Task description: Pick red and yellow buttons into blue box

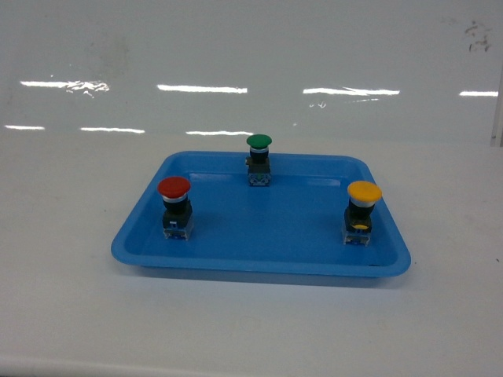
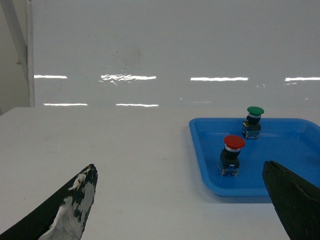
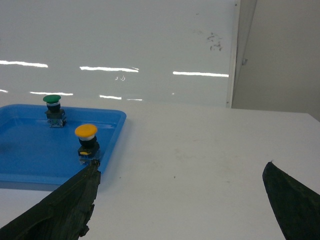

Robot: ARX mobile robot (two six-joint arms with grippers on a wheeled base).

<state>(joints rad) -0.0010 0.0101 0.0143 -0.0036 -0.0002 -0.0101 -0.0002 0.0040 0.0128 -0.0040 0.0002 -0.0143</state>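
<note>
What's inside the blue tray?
Three push buttons stand upright inside the shallow blue plastic tray: a red-capped button on the left, a yellow-capped button on the right, a green-capped button at the back. Nothing covers them.

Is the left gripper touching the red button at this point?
Apart. The left wrist view shows the open left gripper short of the red button, bare table and tray floor between its fingers and the button.

Lab-like test bench, bare white table, glossy white wall panel reflecting strip lights
</note>
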